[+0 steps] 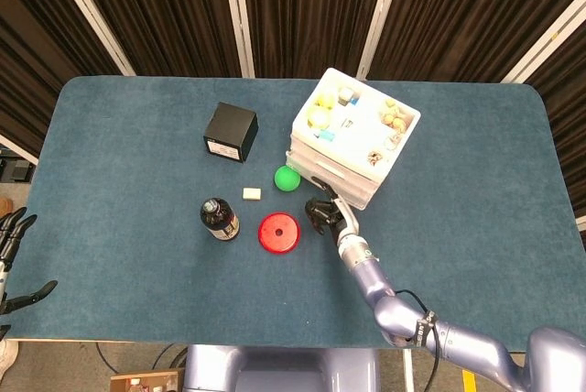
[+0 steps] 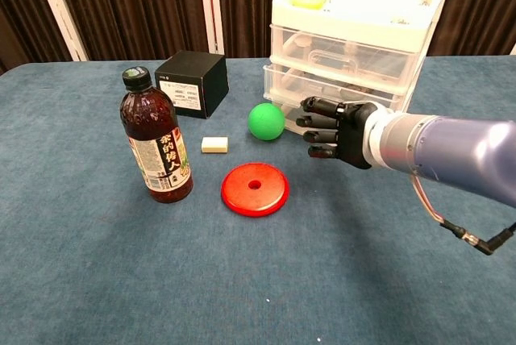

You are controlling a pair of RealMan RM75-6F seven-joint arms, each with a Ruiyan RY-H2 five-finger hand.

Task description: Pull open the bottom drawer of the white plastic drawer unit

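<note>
The white plastic drawer unit [image 1: 355, 140] [image 2: 355, 31] stands at the right of the blue table, with small items on its lid. My right hand [image 1: 322, 213] [image 2: 334, 127] is at the front of the middle drawer, fingers pointing left and lying against it. The hand hides the handle and the contact. The whole unit sits skewed, its front corner near the green ball [image 2: 266, 121]. My left hand [image 1: 13, 230] hangs off the table's left edge, fingers apart and holding nothing.
A red disc [image 2: 255, 189] lies just left of my right hand. A brown bottle [image 2: 156, 139] stands further left, with a small cream block [image 2: 214, 144] and a black box [image 2: 192, 81] behind it. The table's front edge is close below.
</note>
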